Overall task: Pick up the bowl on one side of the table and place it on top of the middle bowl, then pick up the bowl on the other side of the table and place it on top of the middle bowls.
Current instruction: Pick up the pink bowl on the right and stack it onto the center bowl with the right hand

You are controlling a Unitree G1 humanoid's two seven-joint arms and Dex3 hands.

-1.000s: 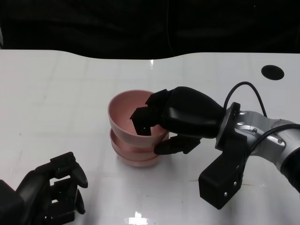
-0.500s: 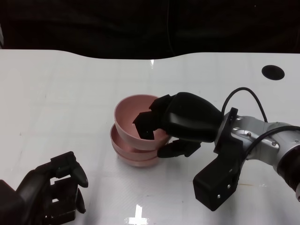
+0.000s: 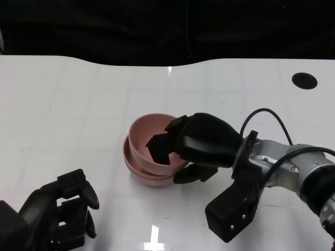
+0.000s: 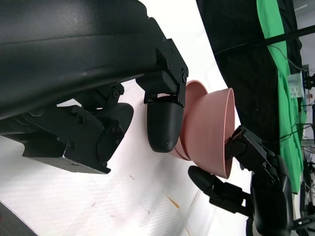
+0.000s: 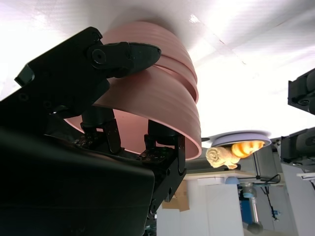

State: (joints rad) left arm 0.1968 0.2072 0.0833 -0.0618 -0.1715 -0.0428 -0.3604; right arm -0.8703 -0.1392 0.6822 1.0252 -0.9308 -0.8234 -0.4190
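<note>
While the right hand [image 3: 194, 146] grips the top pink bowl [image 3: 149, 141] by its rim, fingers [image 3: 159, 148] inside and thumb outside, its black shell hides the bowl's near right wall. Top bowl sits tilted on the stacked pink bowls [image 3: 144, 175] near the middle of the tabletop [image 3: 78, 104]; whether it is fully seated is unclear, possibly still canted. Right forearm [image 3: 285, 170] comes in from the right edge, low over the surface. Left hand [image 3: 57, 214] rests at the near left corner, fingers curled in, holding nothing; partly cut off by the frame. Black round hole [image 3: 304, 80] near the far right corner.
</note>
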